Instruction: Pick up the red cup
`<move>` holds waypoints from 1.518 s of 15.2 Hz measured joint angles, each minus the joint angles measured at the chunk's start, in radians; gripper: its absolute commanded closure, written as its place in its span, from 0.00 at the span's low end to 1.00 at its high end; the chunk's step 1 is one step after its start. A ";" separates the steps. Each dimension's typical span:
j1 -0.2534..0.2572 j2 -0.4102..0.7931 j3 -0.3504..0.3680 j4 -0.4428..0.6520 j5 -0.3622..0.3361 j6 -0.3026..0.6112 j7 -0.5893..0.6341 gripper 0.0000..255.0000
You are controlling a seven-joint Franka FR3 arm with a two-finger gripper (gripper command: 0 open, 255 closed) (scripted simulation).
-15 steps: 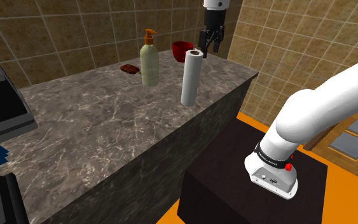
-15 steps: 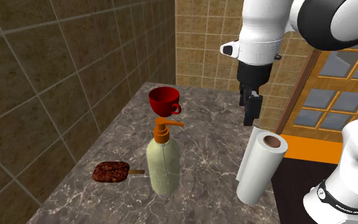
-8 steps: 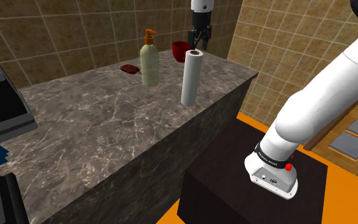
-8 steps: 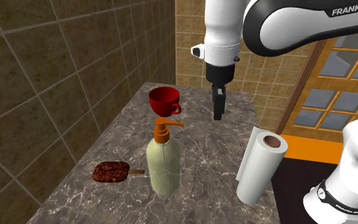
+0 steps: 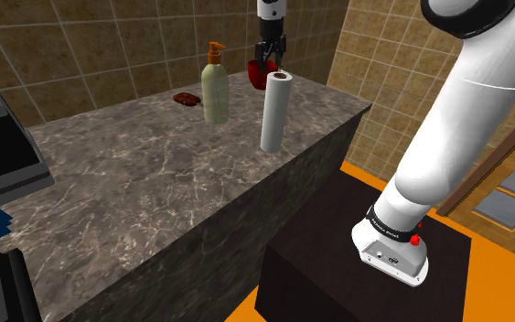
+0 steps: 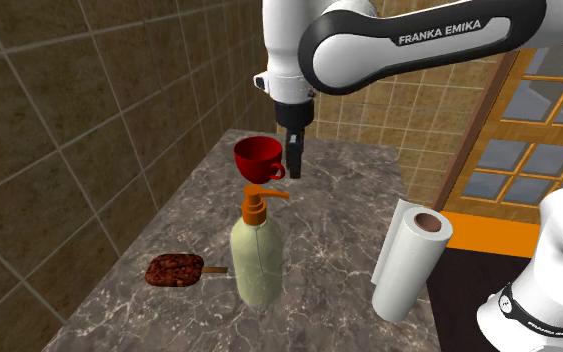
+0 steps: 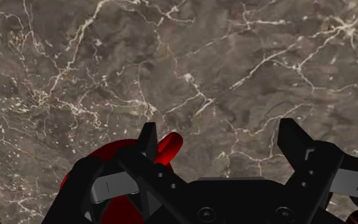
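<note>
The tool [image 7: 220, 130] hangs wide open and empty above the marble tabletop [image 7: 234, 57], with the red cup [image 7: 168, 147] just beside one finger.

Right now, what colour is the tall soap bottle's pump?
Orange pump on a pale green bottle; clearest in the second exterior view.

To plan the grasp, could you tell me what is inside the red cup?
In the second exterior view, the red cup shows its own red inner wall, with nothing visible in it. The near rim covers the deepest part, so its bottom cannot be checked.
</note>
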 measured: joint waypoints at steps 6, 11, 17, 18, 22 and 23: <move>-0.021 0.253 -0.012 0.307 -0.007 -0.040 -0.051 0.00; -0.031 0.376 -0.016 0.447 -0.008 -0.052 -0.071 0.00; -0.030 0.379 -0.015 0.381 -0.010 0.017 -0.063 1.00; -0.031 0.378 -0.015 0.378 -0.010 0.019 -0.063 1.00; -0.031 0.376 -0.015 0.375 -0.010 0.022 -0.063 1.00; -0.031 0.376 -0.015 0.375 -0.010 0.022 -0.062 1.00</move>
